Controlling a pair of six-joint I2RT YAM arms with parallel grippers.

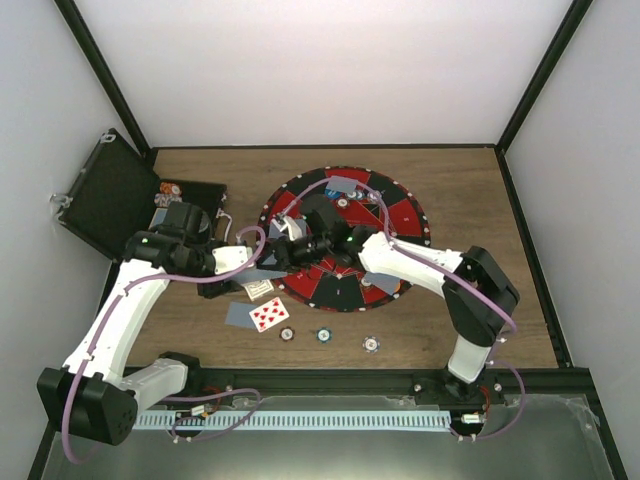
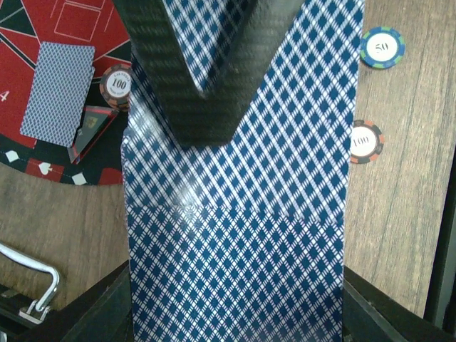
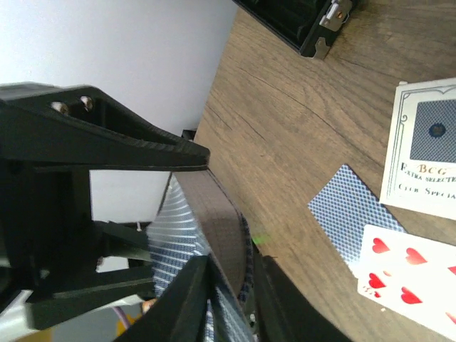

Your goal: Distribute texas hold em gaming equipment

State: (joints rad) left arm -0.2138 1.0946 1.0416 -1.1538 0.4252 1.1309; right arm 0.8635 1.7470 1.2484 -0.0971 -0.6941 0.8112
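Left wrist view: deck (image 2: 235,235), glossy rectangle of blue-white diamond backs, hangs centre above the table (image 2: 406,228), clenched by the dark left gripper (image 2: 206,121). Right gripper (image 3: 203,214) straddles its edge; grip unclear. Round striped chip (image 2: 382,47) at 1 o'clock on woodgrain; red mat (image 2: 78,21) at 10.

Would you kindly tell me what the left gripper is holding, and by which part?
The left gripper holds a stack of blue-backed cards by its two long edges, near one end, with its fingers on either side.
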